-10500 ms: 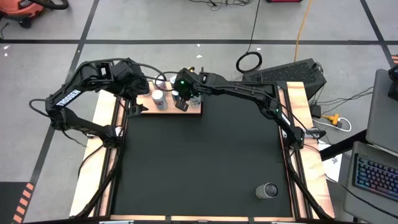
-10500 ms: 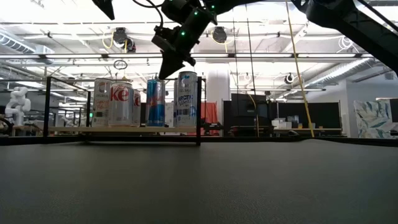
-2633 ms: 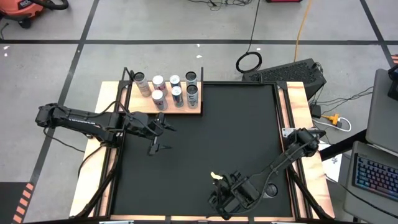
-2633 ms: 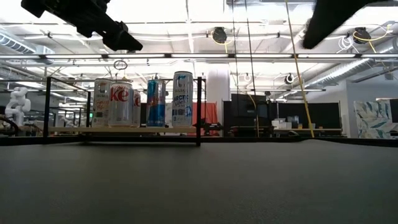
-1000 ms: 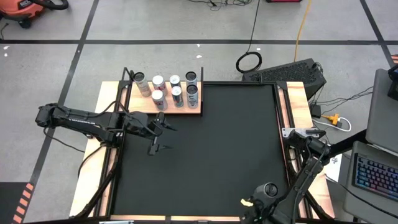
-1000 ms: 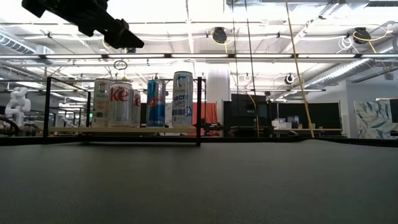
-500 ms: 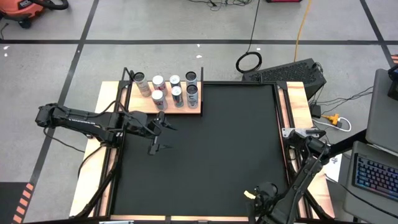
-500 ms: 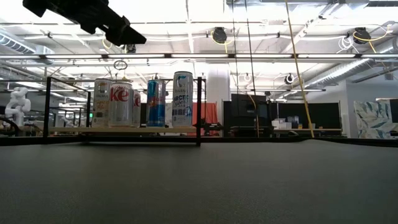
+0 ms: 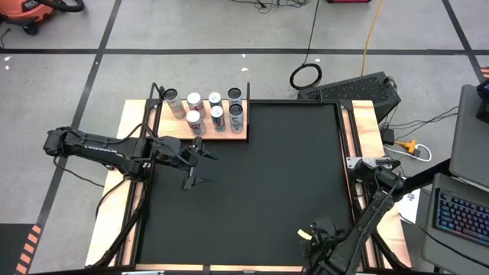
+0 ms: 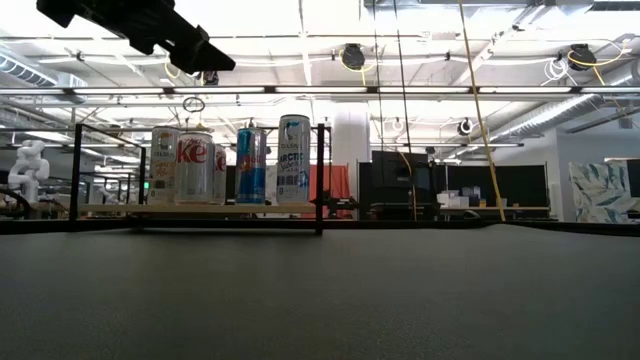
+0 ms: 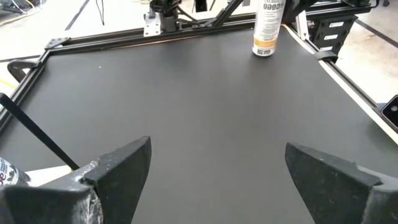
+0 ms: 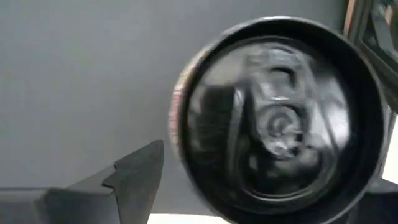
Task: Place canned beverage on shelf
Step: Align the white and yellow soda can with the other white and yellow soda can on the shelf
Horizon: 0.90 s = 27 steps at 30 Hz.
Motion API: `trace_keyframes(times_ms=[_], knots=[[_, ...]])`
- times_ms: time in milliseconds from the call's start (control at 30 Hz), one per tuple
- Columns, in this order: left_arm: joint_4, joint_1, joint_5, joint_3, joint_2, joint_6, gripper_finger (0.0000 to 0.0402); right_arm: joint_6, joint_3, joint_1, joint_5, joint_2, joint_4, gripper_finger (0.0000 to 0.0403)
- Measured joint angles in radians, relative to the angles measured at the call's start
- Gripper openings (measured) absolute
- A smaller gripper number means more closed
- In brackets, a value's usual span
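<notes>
Standing on the shelf (image 9: 229, 136) are seven cans (image 9: 217, 115); both jaws gape, the right apparently around a lone can (image 12: 280, 118).

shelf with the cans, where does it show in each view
high view: shelf at the mat's far left corner.
low view: left of centre.
left wrist view: one corner beside the left claw.
right wrist view: not in it.
Shared landmark: the black mat.

Right pincer (image 9: 325, 237), at five o'clock on the surface (image 9: 260, 183), is partly cut off by the frame edge. The can (image 12: 273, 118) beneath it is blurred, its label unreadable.
</notes>
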Motion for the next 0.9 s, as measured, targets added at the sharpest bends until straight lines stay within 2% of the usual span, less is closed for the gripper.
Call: trace_keyframes(times_ms=[200,533,900], knots=[[-0.002,0.000,0.000,0.000,0.000,0.000,0.0373,-0.040,0.000,-0.024,0.016,0.000,0.001,0.0304],[-0.003,0.000,0.000,0.000,0.000,0.000,0.0373,-0.006,-0.004,-0.025,0.010,0.000,0.001,0.0304],[-0.002,0.000,0.000,0.000,0.000,0.000,0.0373,0.009,-0.105,-0.025,-0.013,-0.003,0.008,0.0304]])
